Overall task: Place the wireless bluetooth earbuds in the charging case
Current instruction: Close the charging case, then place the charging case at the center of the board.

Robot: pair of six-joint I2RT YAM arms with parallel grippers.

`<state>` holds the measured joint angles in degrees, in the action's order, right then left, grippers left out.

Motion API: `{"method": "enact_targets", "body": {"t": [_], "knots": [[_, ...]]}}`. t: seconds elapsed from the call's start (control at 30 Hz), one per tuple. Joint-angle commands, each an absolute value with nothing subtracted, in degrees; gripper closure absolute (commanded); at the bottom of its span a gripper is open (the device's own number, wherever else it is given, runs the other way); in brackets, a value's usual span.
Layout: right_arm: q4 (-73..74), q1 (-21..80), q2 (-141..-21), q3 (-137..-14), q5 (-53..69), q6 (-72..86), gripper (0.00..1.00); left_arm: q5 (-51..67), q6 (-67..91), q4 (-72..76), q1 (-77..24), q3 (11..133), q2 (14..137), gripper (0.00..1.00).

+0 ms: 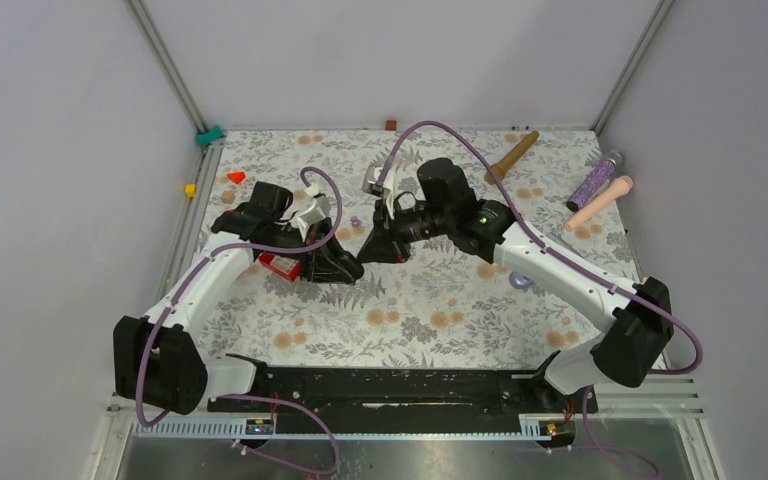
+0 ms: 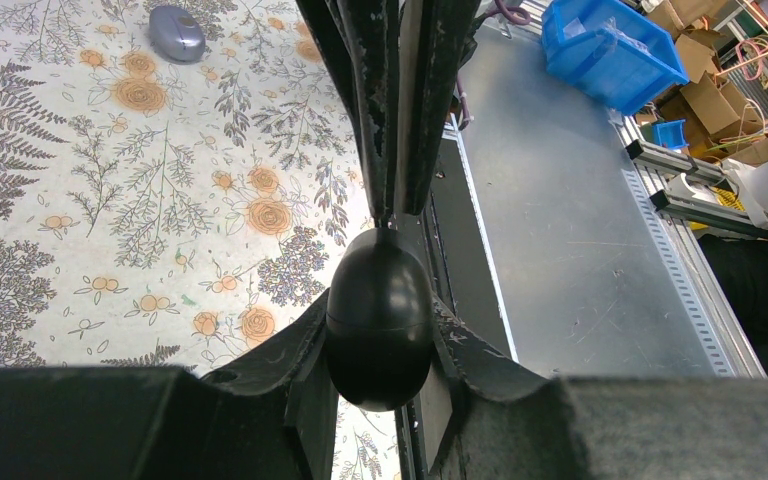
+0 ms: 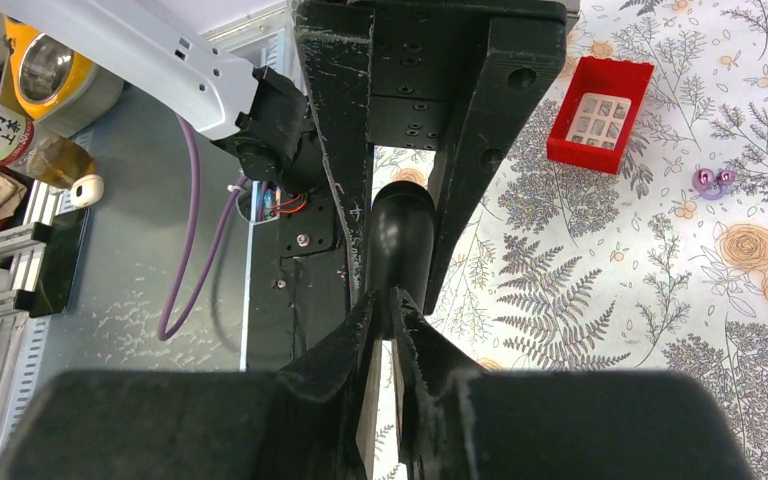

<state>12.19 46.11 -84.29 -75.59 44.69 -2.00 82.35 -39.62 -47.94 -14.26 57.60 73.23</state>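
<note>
A smooth, glossy black plastic shell is shown by the charging case (image 2: 379, 325). Around it, the fingers (image 2: 280, 355) of the left gripper (image 2: 379, 345) are seen in matt black plastic, scuffed (pale scratches along the edges). Left of the case, the floral table cover (image 2: 110, 200) looks matt; right of the case, the bench plate (image 2: 580, 240) is dull, finely scratched metal. In the right wrist view, right of the case, the red tray (image 3: 600, 112) is matt plastic and the purple earbuds (image 3: 710, 180) are glossy.

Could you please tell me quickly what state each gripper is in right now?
Left gripper: closed on the black egg-shaped case.
Right gripper: closed, tips at the case's top; whether it holds anything cannot be told.
</note>
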Motion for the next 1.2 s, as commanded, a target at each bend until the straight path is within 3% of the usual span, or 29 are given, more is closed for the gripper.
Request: {"method": "enact_targets", "body": {"t": [0.0, 0.27, 0.37, 0.57, 0.83, 1.17], "knots": [[11.8, 46.7, -83.7, -76.4, 45.3, -2.5, 0.81, 84.8, -41.0, -46.8, -14.5, 57.9, 72.5, 1.0], [18.0, 44.8, -78.7, -79.0, 39.1, -9.4, 0.28, 83.9, -40.9, -46.9, -14.5, 58.5, 72.2, 1.0], [18.9, 42.0, -75.9, -79.1, 34.6, -11.0, 0.02, 83.4, -40.7, -46.9, -14.6, 59.0, 72.3, 1.0], [21.2, 38.3, -67.6, -77.3, 18.5, -17.7, 0.01, 81.1, -40.3, -46.9, -15.4, 60.2, 72.4, 1.0], [20.0, 37.2, -52.3, -64.7, -1.7, -27.3, 0.0, 70.4, -37.5, -46.9, -21.1, 65.5, 75.0, 1.0], [17.7, 34.2, -37.5, -49.7, -11.8, -27.4, 0.0, 52.0, -25.4, -37.5, -31.6, 74.9, 86.5, 1.0]]}}
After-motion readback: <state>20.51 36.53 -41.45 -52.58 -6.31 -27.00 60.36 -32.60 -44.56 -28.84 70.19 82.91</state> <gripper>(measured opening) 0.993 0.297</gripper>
